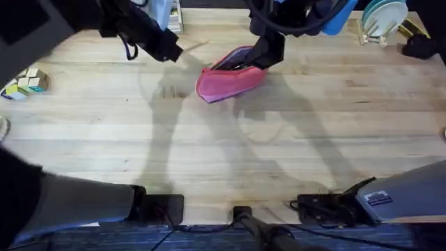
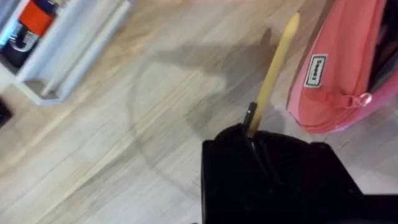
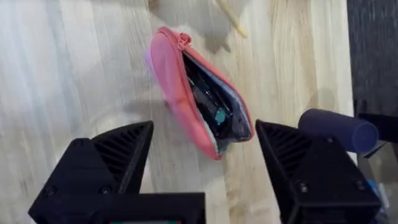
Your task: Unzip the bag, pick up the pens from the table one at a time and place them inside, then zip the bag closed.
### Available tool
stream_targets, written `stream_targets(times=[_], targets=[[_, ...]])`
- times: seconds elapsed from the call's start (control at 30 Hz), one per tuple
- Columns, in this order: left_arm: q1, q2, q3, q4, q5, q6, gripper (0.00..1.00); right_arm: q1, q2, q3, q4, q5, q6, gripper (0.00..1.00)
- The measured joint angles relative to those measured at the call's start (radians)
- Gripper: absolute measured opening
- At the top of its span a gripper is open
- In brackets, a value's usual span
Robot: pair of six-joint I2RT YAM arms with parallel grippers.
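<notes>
Left gripper (image 2: 252,134) pinches a thin yellow-tan pen (image 2: 273,71) by its dark end, the straight stick slanting out above the table (image 1: 293,132) just beside the bag (image 1: 230,82). That bag — an oblong pink fabric pouch with a small white label — lies far-centre on the pale, grained planks, its zipper agape. Right gripper (image 3: 205,165) hangs directly over it, ribbed black fingers (image 3: 118,152) spread wide — touching nothing.
</notes>
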Motion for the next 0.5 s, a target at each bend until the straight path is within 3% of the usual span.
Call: stream_targets(times=[0.3,0.5], targets=[[-0.018,-0.103,0.005,-0.001,0.047,-0.054,0.043,0.0,-0.038,0.0,-0.018,0.0,0.055,0.996],[-0.093,-0.104,0.005,0.005,0.051,-0.115,0.043,0.0,-0.129,0.0,-0.102,0.0,0.094,0.996]])
